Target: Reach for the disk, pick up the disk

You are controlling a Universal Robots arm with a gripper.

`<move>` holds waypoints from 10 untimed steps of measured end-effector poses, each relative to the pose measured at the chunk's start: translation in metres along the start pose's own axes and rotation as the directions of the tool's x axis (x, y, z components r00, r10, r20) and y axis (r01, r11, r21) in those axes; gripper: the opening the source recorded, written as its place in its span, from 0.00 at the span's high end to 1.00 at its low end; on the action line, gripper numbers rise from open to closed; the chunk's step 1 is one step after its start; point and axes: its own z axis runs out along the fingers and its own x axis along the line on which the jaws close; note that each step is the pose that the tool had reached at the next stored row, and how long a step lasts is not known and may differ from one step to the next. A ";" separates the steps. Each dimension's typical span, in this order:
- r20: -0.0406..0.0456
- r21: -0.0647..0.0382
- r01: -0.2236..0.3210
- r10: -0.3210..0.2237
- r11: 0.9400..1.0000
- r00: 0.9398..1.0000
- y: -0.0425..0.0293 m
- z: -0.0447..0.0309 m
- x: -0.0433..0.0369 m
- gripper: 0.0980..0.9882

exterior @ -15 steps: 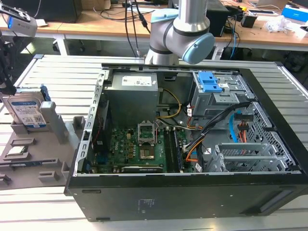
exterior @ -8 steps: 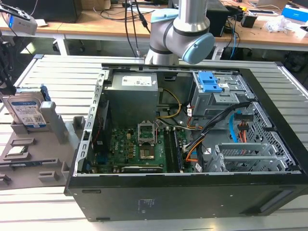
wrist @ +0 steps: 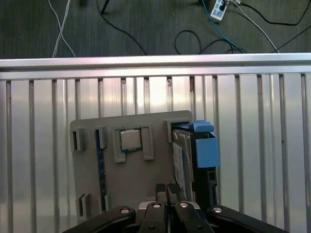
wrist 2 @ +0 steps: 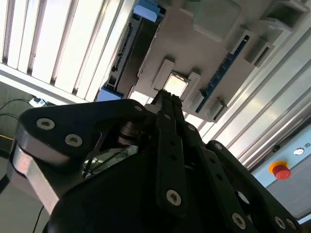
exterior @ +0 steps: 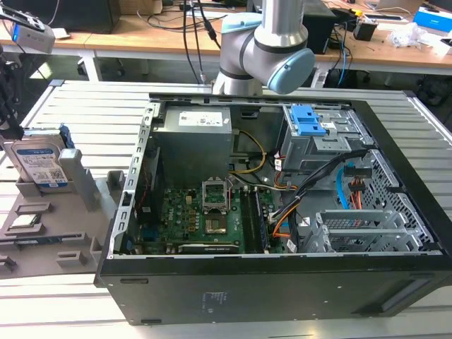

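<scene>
Jaws together, tip-down above grey tray (wrist: pixel 146 174), nr upright disk (wrist: pixel 178 162).

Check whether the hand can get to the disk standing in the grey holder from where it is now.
Probably yes. The disk stands upright in the grey holder, its top edge bare, and nothing lies between it and the hand.

The silver-grey tubular robot arm (exterior: pixel 272 18) has rounded joints capped in pale blue plastic, and its claw (wrist 2: pixel 165 97) (wrist: pixel 167 190), seen in both wrist views, is matte black linked bars pinned with round silver screws (wrist 2: pixel 173 196).
</scene>
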 end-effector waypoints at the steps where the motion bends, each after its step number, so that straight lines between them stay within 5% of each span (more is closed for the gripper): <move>1: 0.000 0.000 0.000 0.000 1.000 1.000 0.0000 0.0000 0.0000 0.85; 2: 0.000 0.000 0.000 0.000 1.000 1.000 0.0000 0.0000 0.0000 0.78; 3: 0.000 0.000 0.000 0.000 1.000 1.000 -0.0001 0.0000 0.0000 0.58; 5: 0.000 0.000 0.000 0.000 1.000 1.000 -0.0001 0.0000 0.0000 0.44; 10: 0.000 0.000 0.000 0.000 1.000 1.000 -0.0002 0.0000 -0.0001 0.37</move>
